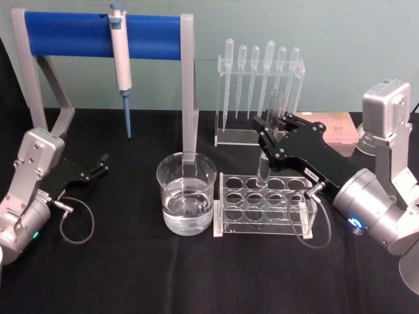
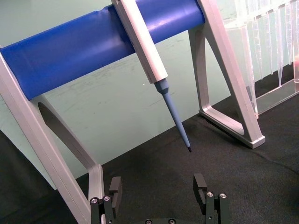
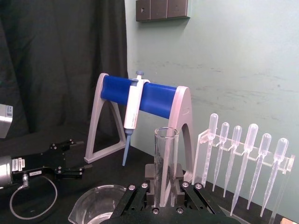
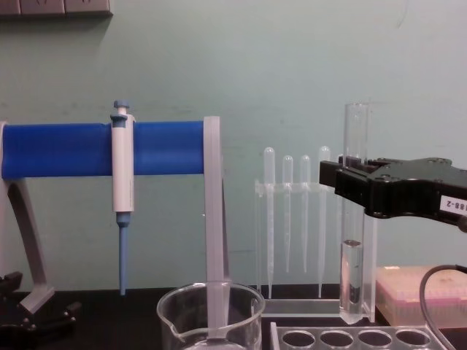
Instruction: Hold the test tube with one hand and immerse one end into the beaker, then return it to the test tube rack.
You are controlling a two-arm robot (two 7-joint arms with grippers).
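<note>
The right black two-finger gripper (image 1: 273,124) is clamped on the long clear glass test tube (image 4: 355,219), a bit above its middle. The tube stands straight up w/ some water in its low part. Its round end is just over the back row of the clear plastic tube rack (image 1: 262,226). The wide clear glass beaker (image 1: 171,196) w/ water sits just beside the rack, on its left. The left gripper (image 1: 101,163) rests well apart, on the left of the black table (image 1: 131,275), jaws apart.
</note>
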